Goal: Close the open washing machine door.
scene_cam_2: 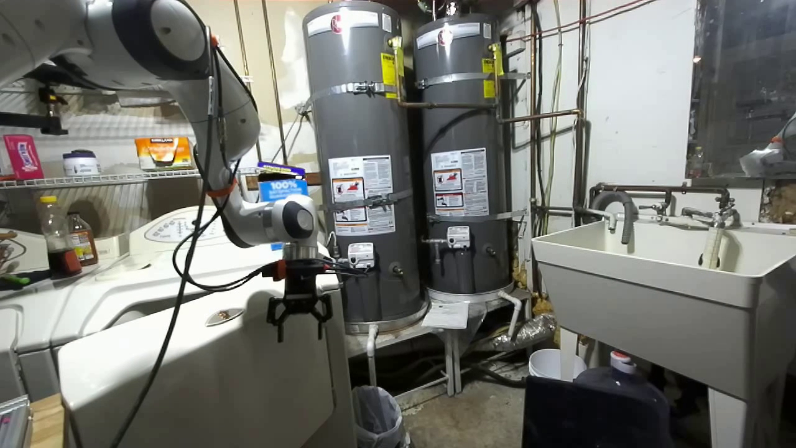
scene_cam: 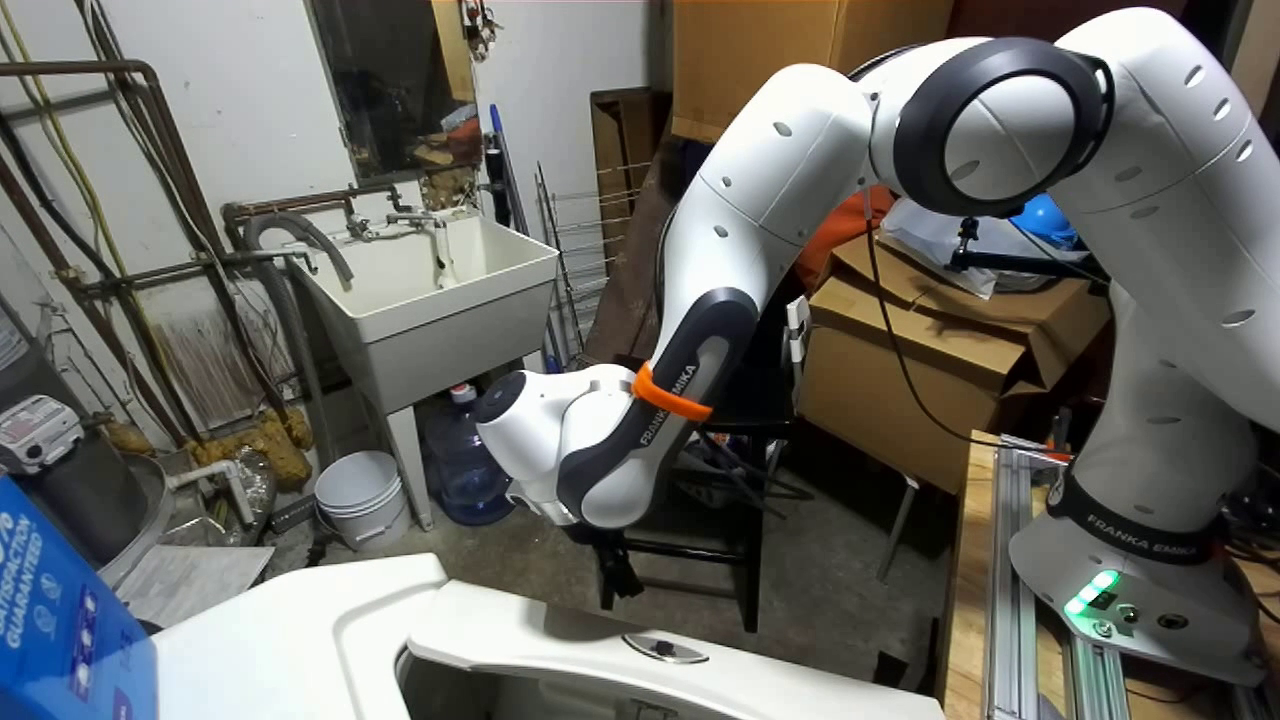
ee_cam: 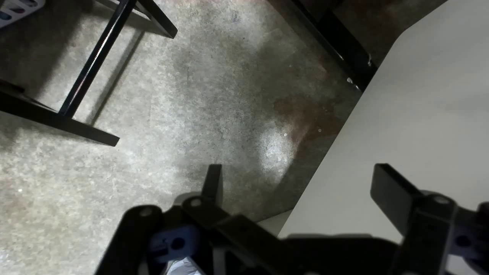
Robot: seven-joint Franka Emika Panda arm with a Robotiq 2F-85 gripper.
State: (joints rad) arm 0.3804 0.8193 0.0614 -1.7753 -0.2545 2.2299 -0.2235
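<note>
Washing machine [scene_cam: 250,620]: one, white. Washing machine door [scene_cam_2: 199,379]: ajar, near left in an exterior view, hinge seemingly at its right. Hand [scene_cam_2: 300,337]: fingers spread, grasping nothing, outside the door toward that side. Recommended: fingertips together, shift left to the free edge, press squarely and steadily until latched.

Washing machine [scene_cam_2: 199,373]: white; lower left in an exterior view.
Robot arm [scene_cam: 760,190]: white, dark-grey trim [scene_cam: 918,130], one orange band [scene_cam: 670,398].
Gripper [scene_cam_2: 300,335]: black.
Water heaters [scene_cam_2: 364,130], two, upper centre in an exterior view: grey, yellow labels [scene_cam_2: 388,74].
Box [scene_cam: 60,640], lower left in an exterior view: blue, white lettering [scene_cam: 25,590].
Floor [ee_cam: 214,107], wrist view: mottled grey, rust-brown stain [ee_cam: 309,110] right of centre.
</note>
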